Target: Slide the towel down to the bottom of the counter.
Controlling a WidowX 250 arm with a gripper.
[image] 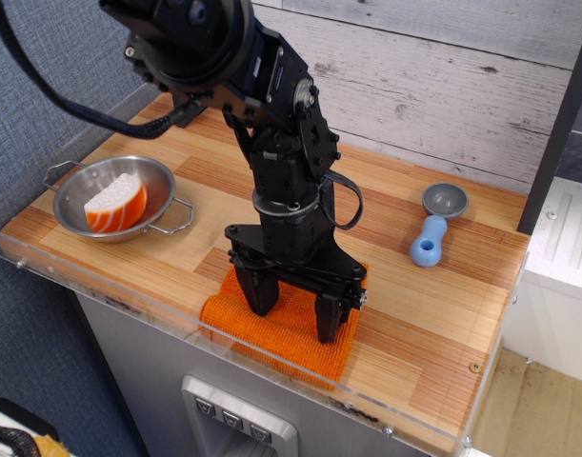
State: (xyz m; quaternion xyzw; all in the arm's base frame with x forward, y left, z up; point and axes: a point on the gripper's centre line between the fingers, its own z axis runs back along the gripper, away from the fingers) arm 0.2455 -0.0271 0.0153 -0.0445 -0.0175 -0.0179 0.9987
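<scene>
In the single view, the towel lies flat at the front edge of the worktop, its near side just beside the clear rim, so the slide looks essentially done, with only lifting the arm away apparently left. The gripper stands over the cloth with its fingers spread wide and their tips pressed on the towel, holding nothing between them. No brand, label or writing can be read anywhere in this view.
</scene>
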